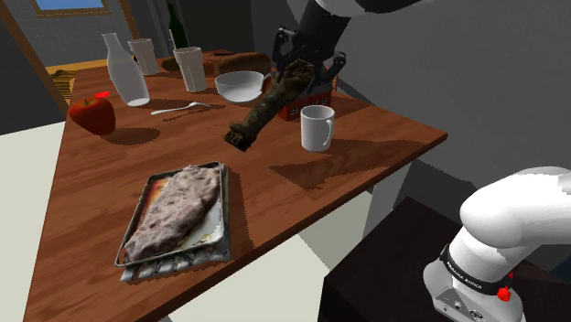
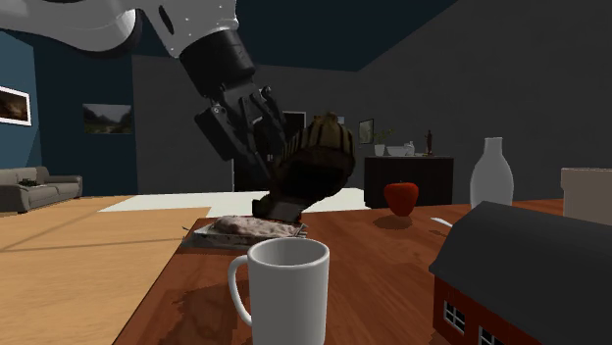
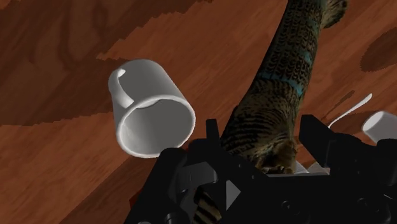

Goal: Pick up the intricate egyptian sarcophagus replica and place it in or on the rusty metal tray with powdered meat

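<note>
One gripper [image 1: 304, 75] clasping sarcophagus [image 1: 263, 110], tilted above table [image 1: 375, 151]

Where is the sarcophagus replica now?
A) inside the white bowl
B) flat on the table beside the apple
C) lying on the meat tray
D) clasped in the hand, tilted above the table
D: the hand grips one end of the sarcophagus, which hangs tilted clear of the table.

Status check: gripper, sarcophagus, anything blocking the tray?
Gripper shut on sarcophagus, tilted above table. Tray with meat not reached. White mug beside; path looks clear.
</note>
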